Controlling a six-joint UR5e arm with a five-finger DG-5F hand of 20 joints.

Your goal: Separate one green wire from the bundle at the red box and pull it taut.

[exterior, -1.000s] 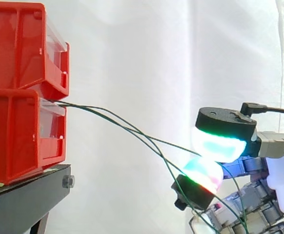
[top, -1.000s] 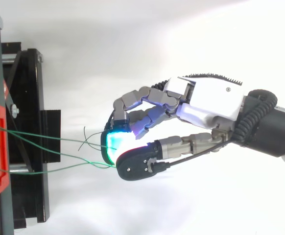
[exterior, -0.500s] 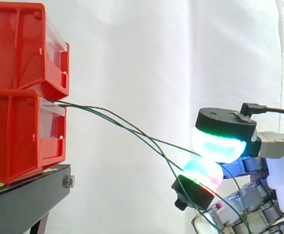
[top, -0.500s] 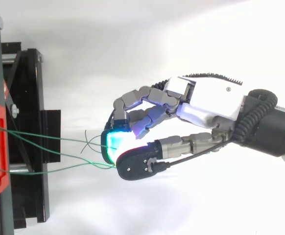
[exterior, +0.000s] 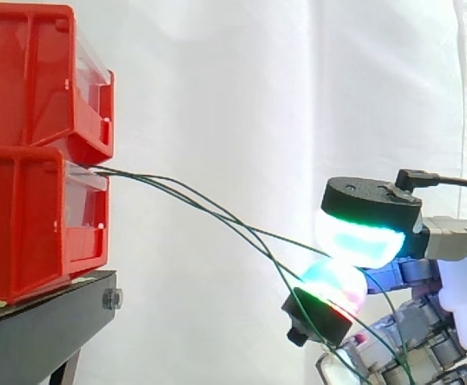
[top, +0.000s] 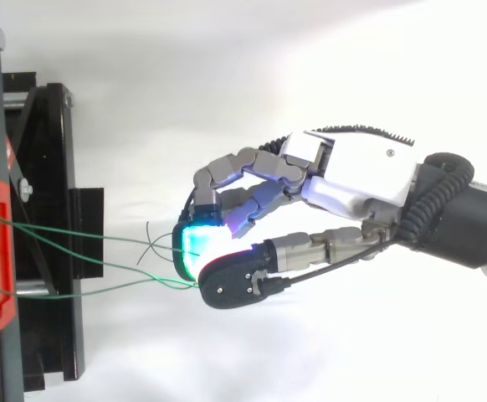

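Before the white curtain (exterior: 241, 96), two stacked red bins (exterior: 25, 200) sit on a black stand (exterior: 41, 329) at 9 o'clock in the side view. The hand (top: 352, 176) reaches in from 3 o'clock in the top view, its fingers curled. Its glowing pads (exterior: 358, 237), at 4 o'clock in the side view, are pressed together, pinching one green wire (exterior: 282, 233), while the bundle of green wires (exterior: 149, 180) leaves the seam between the bins and slopes toward 4 o'clock, its other strands passing across the front of the lower pad.
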